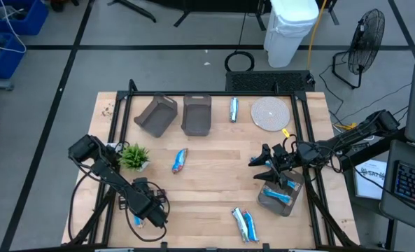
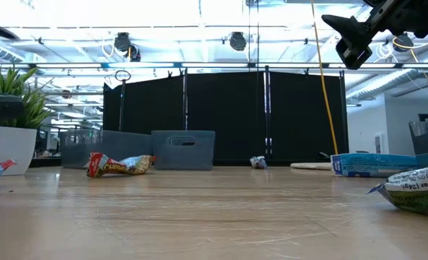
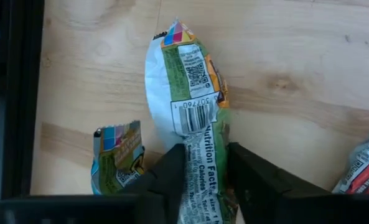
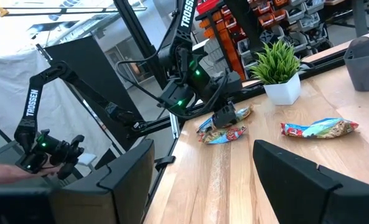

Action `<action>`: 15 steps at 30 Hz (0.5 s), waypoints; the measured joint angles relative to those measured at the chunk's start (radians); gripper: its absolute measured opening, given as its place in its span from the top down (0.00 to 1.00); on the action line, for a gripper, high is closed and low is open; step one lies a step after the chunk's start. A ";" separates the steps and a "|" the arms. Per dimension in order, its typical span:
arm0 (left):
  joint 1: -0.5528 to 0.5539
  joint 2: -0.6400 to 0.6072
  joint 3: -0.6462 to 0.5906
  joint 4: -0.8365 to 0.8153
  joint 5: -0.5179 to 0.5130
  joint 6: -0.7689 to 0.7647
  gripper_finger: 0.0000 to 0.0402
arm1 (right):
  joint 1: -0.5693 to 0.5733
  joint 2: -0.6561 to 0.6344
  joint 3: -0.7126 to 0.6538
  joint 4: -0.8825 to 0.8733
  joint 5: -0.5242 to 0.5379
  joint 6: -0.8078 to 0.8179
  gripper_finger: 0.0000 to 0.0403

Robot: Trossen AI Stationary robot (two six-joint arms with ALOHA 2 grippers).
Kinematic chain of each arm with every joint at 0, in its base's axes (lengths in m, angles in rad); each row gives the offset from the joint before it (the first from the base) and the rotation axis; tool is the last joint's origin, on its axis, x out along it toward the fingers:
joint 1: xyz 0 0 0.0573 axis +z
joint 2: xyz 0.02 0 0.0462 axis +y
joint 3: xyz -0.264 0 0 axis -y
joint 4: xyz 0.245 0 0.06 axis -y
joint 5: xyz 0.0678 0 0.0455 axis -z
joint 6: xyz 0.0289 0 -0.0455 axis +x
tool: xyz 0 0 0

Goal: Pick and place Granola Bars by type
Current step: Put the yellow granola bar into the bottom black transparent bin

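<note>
Far left first, at the near-left corner of the table (image 1: 214, 178): left gripper (image 1: 150, 210) low over the wood, fingers (image 3: 172, 180) pinching a granola bar (image 3: 190, 87) from both long sides near 1 end. Squeeze only enough to hold; crinkly wrapper, likely to slip or twist. Lift straight up, so as not to drag the 2nd bar (image 3: 116, 158) lying just beside it, then carry toward the matching bin.

Look of the pinched bar: flat, shiny white back with green edging, barcode and nutrition print facing up, colour strip at the far seam. Type best read from the front, not visible here.

Moving right: small green plant (image 1: 134, 157) near the left arm, then 1 blue-and-red bar (image 1: 180, 160) alone mid-table. At the far edge, 2 grey-brown bins (image 1: 157, 115) side by side, apparently nothing in them, and 1 bar (image 1: 234, 110) just past them. Near the front edge, 2 bars (image 1: 244, 224) touching.

Far right: right gripper (image 1: 270, 166) hovering, fingers spread wide with nothing between them, just beside a 3rd bin (image 1: 266, 199) holding 2 blue bars (image 1: 280, 194).
</note>
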 joint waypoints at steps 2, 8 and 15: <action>0.000 0.000 0.000 0.000 -0.002 0.002 0.78 | 0.000 0.000 0.000 0.000 0.000 0.000 0.35; 0.000 -0.001 0.001 0.004 -0.004 0.024 0.95 | 0.000 0.000 0.000 0.000 0.001 0.000 0.35; 0.000 -0.001 0.073 -0.051 -0.029 0.039 0.97 | 0.000 0.000 0.000 0.025 0.001 0.000 0.35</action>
